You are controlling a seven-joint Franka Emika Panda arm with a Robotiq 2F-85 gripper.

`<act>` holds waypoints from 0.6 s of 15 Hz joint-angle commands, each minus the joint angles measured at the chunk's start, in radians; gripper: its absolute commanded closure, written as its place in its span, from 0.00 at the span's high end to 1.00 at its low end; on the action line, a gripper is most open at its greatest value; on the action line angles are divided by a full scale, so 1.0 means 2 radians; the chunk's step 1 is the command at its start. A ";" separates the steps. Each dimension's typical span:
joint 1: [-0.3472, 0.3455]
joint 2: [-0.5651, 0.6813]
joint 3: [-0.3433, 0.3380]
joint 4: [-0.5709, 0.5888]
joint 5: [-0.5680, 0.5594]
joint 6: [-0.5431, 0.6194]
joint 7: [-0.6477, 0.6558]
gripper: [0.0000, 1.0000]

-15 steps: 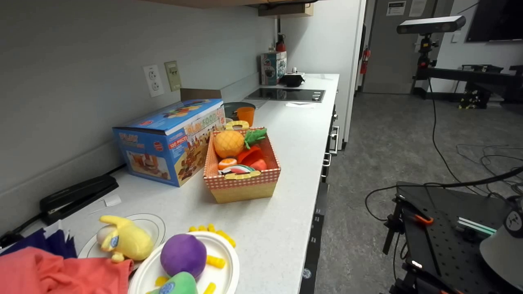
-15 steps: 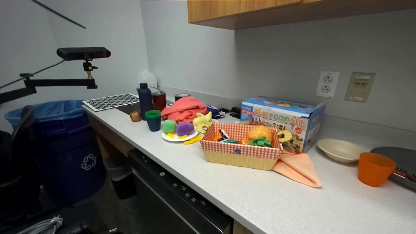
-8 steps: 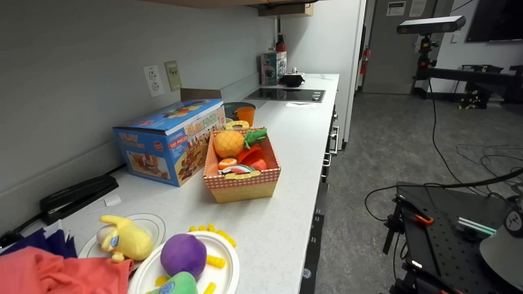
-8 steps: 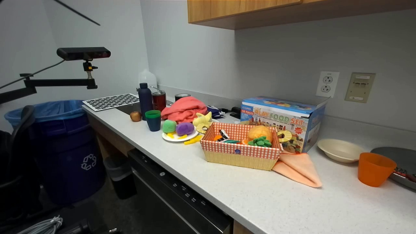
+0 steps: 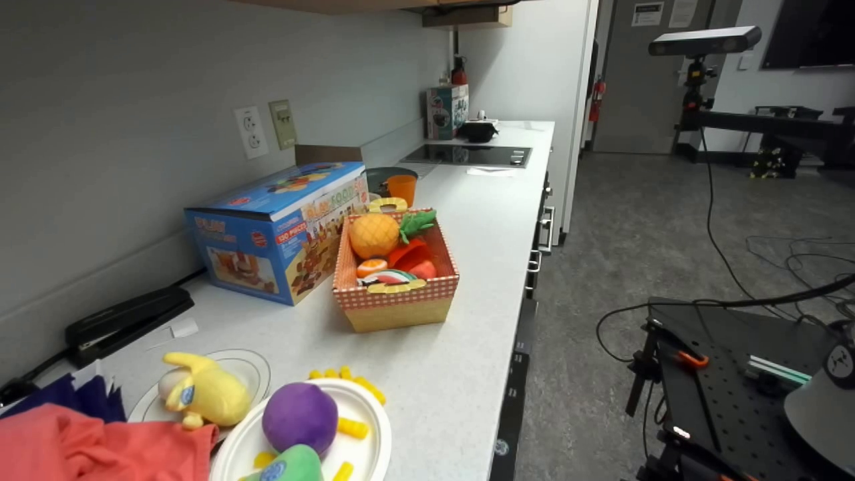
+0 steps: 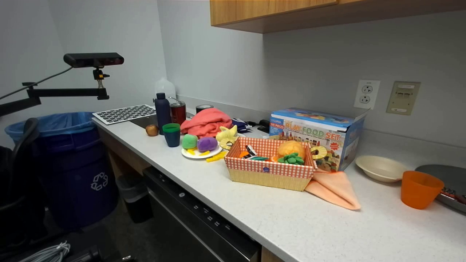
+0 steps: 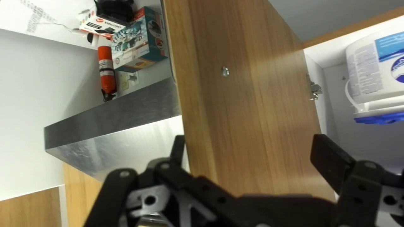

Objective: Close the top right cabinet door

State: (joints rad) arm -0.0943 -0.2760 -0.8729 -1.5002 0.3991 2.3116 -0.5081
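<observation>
In the wrist view, the wooden cabinet door (image 7: 246, 104) stands open, with its inner face, a small screw and a metal hinge (image 7: 315, 90) in sight. The cabinet's white inside (image 7: 331, 82) shows to the right of it. My gripper (image 7: 251, 138) is open and empty, with the door's face spanning the view between its fingers. The left finger lies at the door's free edge and the right finger near the hinge side; I cannot tell whether either touches. In both exterior views only the upper cabinet's lower part (image 6: 276, 11) and its underside (image 5: 334, 5) show; the gripper is out of view there.
A white tub with a blue lid (image 7: 378, 75) is inside the cabinet. A metal range hood (image 7: 126, 126) lies left of the door. Below, the counter (image 6: 233, 203) holds a checked basket (image 6: 269, 176), a play food box (image 5: 267, 234) and an orange cup (image 6: 418, 191).
In an exterior view, a thin dark rod or cable at the top left moves right and up, then leaves the picture. The counter objects stay still.
</observation>
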 commanded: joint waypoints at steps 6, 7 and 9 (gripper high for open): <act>0.072 -0.046 -0.009 0.013 0.039 -0.049 -0.091 1.00; 0.076 -0.044 -0.005 0.016 0.036 -0.046 -0.091 1.00; 0.083 -0.042 0.001 0.020 0.032 -0.046 -0.093 1.00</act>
State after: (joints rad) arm 0.0227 -0.3644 -0.8762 -1.4929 0.4535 2.2369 -0.6634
